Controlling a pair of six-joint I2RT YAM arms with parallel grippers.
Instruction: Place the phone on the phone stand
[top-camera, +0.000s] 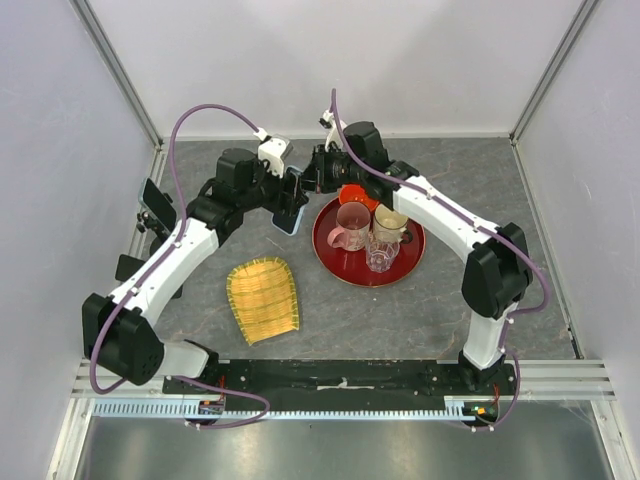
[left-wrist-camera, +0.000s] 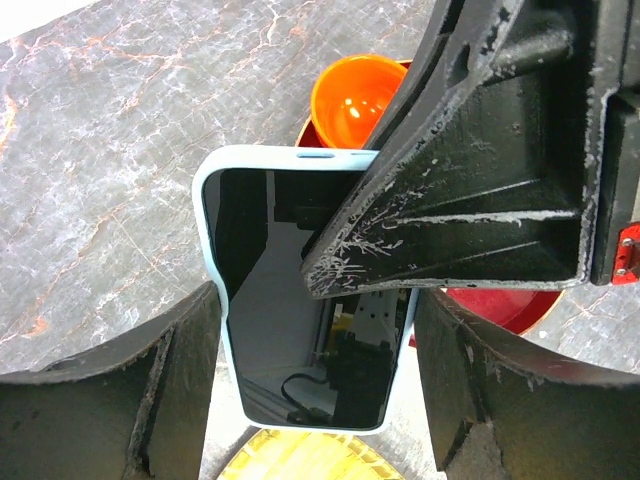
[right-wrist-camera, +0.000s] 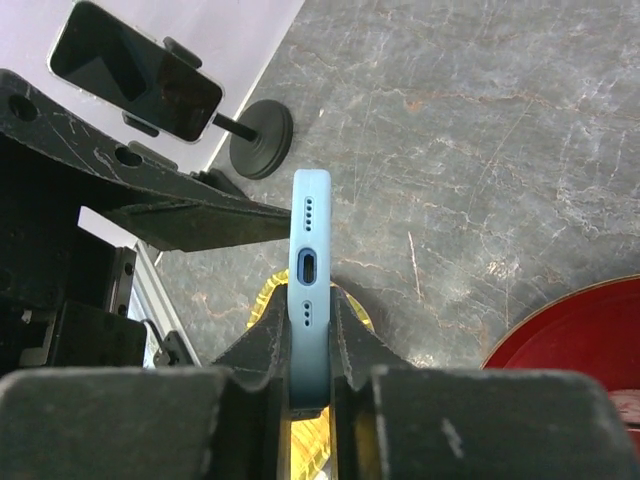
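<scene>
Right end effector (right-wrist-camera: 310, 318) is clamped narrow on the phone (right-wrist-camera: 311, 225), one pad on each flat face, with the port end facing my wrist camera. Left end effector (left-wrist-camera: 315, 345) is spread wide across the phone's width. From its own camera both fingers look to be touching the long edges, so I read both arms as holding it together, seemingly lifted off the table (top-camera: 470, 170) just left of the red tray (top-camera: 330, 260). I judge we're mid-handover, placing not yet begun. The phone stand (right-wrist-camera: 140, 72) is over by the left wall, well apart from the phone. Its cradle shows something dark and glossy, and that's a second phone sitting there. Next, one end effector has to let go cleanly before the other sets the phone down on the table. Watch the tray: the orange bowl (left-wrist-camera: 352, 95) and cups (top-camera: 352, 225) sit close by the right arm. A yellow bamboo mat (top-camera: 264, 298) lies nearer the bases.
</scene>
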